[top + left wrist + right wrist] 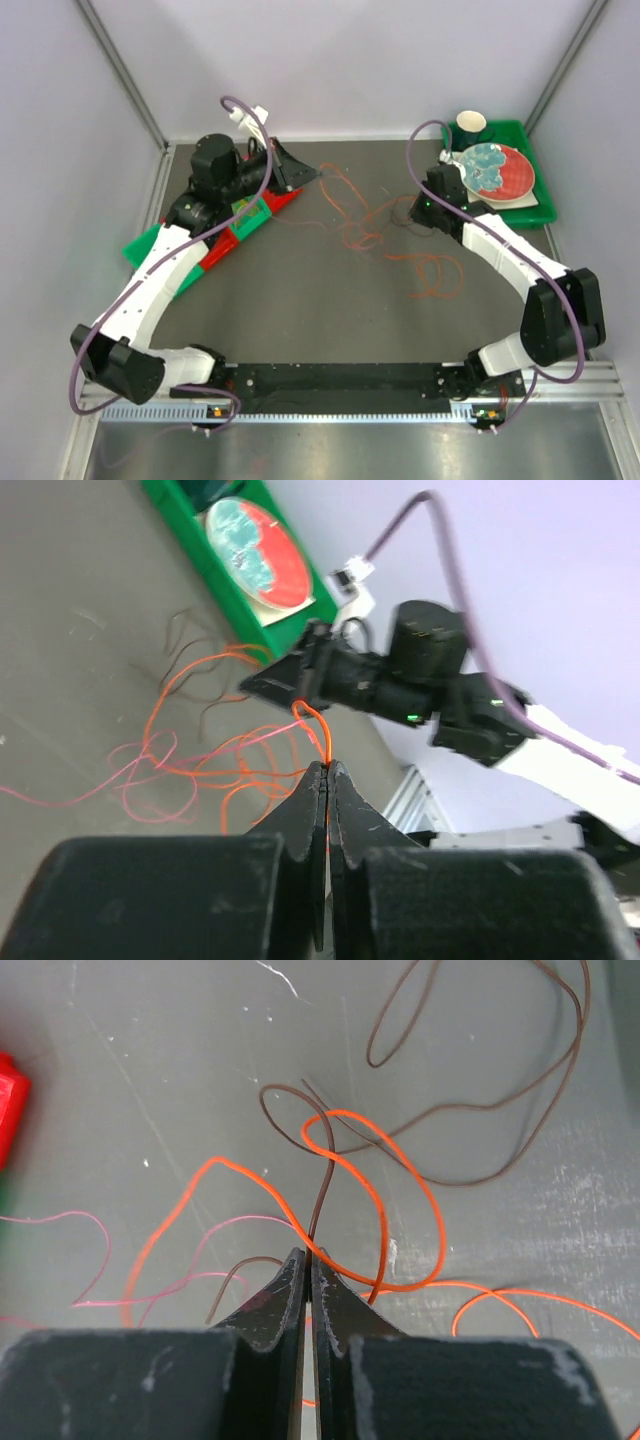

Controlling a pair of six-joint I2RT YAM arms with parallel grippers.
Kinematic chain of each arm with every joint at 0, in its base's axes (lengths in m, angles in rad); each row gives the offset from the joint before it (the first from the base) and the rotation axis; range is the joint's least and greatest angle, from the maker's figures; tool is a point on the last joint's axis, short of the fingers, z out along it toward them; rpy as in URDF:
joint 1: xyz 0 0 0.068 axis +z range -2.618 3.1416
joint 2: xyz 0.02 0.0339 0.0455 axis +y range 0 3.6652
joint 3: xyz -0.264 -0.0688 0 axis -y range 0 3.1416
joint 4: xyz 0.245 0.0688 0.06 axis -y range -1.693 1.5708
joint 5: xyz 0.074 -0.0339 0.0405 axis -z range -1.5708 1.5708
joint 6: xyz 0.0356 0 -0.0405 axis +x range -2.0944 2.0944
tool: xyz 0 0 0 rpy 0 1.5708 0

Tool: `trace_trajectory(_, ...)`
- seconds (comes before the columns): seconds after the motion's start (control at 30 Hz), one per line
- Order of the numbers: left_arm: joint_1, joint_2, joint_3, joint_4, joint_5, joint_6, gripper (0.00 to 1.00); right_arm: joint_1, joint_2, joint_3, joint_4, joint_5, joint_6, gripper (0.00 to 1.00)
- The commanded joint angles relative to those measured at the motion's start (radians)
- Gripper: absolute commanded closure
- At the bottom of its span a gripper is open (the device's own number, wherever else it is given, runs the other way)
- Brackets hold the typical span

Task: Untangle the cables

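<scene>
Left gripper (327,770) is pinched shut on the orange cable (318,725), with a small loop of it standing up from between the tips. My right gripper (306,1256) is closed too, clamping the dark brown cable (322,1185) where it crosses the orange one.

On my feed the cables (360,225) lie spread on the grey table (300,300) between the 2 grippers. A further orange loop lies nearer, toward the right arm. I count 3 colours: 1 orange, 1 dark brown and 1 thin pink-red cable (85,1217). They cross too often for me to tell whether any colour is more than 1 strand.

At the far right sits 1 green tray (541,208). In it are 1 plate (500,170), red with a teal patch, and 1 dark cup (471,128) on the far side of the plate. At the far left, under the left arm, stand green and red open bins.
</scene>
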Motion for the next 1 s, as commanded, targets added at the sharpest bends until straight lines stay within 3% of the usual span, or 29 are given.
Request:
trace_trajectory(0.0,-0.007,0.038,-0.096,0.076,-0.076,-0.008,1.00,-0.011,0.007,-0.004,0.027,0.020,0.012,1.00)
trace_trajectory(0.13,-0.008,0.088,-0.113,0.051,-0.099,0.029,1.00,-0.011,0.063,0.034,-0.009,0.014,-0.021,1.00)
trace_trajectory(0.2,-0.032,0.139,-0.097,0.077,-0.060,0.025,1.00,-0.011,0.102,0.082,-0.042,0.006,-0.031,0.83)
trace_trajectory(0.23,-0.046,0.167,-0.048,0.065,-0.046,0.036,0.99,-0.011,0.100,0.088,-0.046,0.003,-0.030,0.70)
trace_trajectory(0.27,-0.074,0.231,-0.013,0.033,-0.039,0.051,0.88,-0.010,0.091,0.076,-0.037,0.002,-0.028,0.62)
trace_trajectory(0.3,-0.086,0.259,0.021,-0.051,-0.055,0.094,0.55,-0.011,0.080,0.067,-0.028,-0.001,-0.022,0.56)
trace_trajectory(0.33,-0.097,0.282,0.066,-0.083,-0.068,0.116,0.40,-0.011,0.051,0.058,-0.014,-0.003,-0.021,0.48)
trace_trajectory(0.37,-0.106,0.306,0.081,-0.108,-0.088,0.137,0.27,-0.011,0.039,0.044,-0.011,-0.005,-0.021,0.46)
trace_trajectory(0.4,-0.108,0.311,0.092,-0.169,-0.114,0.186,0.07,-0.011,0.027,0.039,-0.013,-0.005,-0.024,0.45)
trace_trajectory(0.43,-0.108,0.314,0.118,-0.206,-0.191,0.220,0.03,-0.011,0.005,0.038,-0.016,0.003,-0.027,0.44)
trace_trajectory(0.53,-0.108,0.311,0.155,-0.362,-0.406,0.337,0.01,-0.011,-0.031,0.031,-0.022,0.015,-0.045,0.43)
trace_trajectory(0.67,-0.106,0.283,0.117,-0.427,-0.718,0.415,0.02,-0.011,-0.041,0.041,-0.013,-0.009,-0.050,0.43)
trace_trajectory(0.73,-0.108,0.297,0.092,-0.438,-0.826,0.436,0.07,-0.011,-0.036,0.045,0.001,-0.038,-0.042,0.43)
trace_trajectory(0.97,-0.115,0.446,0.043,-0.369,-0.929,0.414,0.09,-0.011,-0.021,0.044,0.012,-0.092,-0.027,0.43)
